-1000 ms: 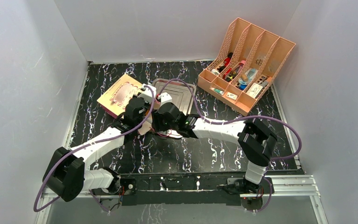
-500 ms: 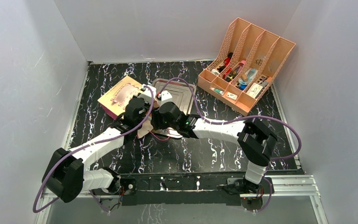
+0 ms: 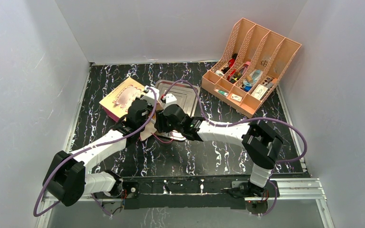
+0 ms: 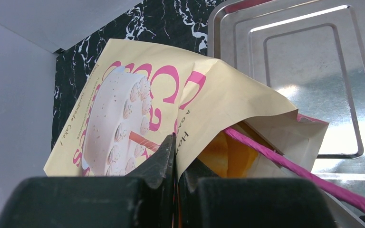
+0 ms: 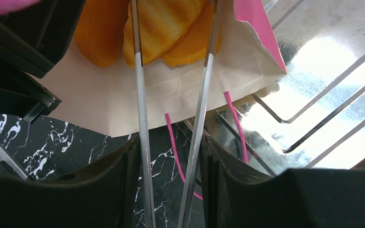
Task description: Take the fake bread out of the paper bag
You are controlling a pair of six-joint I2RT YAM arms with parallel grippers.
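The left gripper (image 4: 175, 159) is pinched shut on the top lip of the paper bag (image 4: 123, 90), and has held still for the last second. The right gripper (image 5: 173, 12) has edged in. Its narrow fingers straddle the ridged fake bread (image 5: 168, 28) inside the bag; whether they clamp it, I cannot tell. Pulling it out looks close.

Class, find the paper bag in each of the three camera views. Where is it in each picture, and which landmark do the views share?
Top external: the paper bag lies left of centre, beside the metal tray.
Left wrist: the paper bag fills centre and left, pinched by the left fingers.
Right wrist: the paper bag spans the top, fake bread inside.
Shared landmark: the metal tray, upper right and right in the wrist views.
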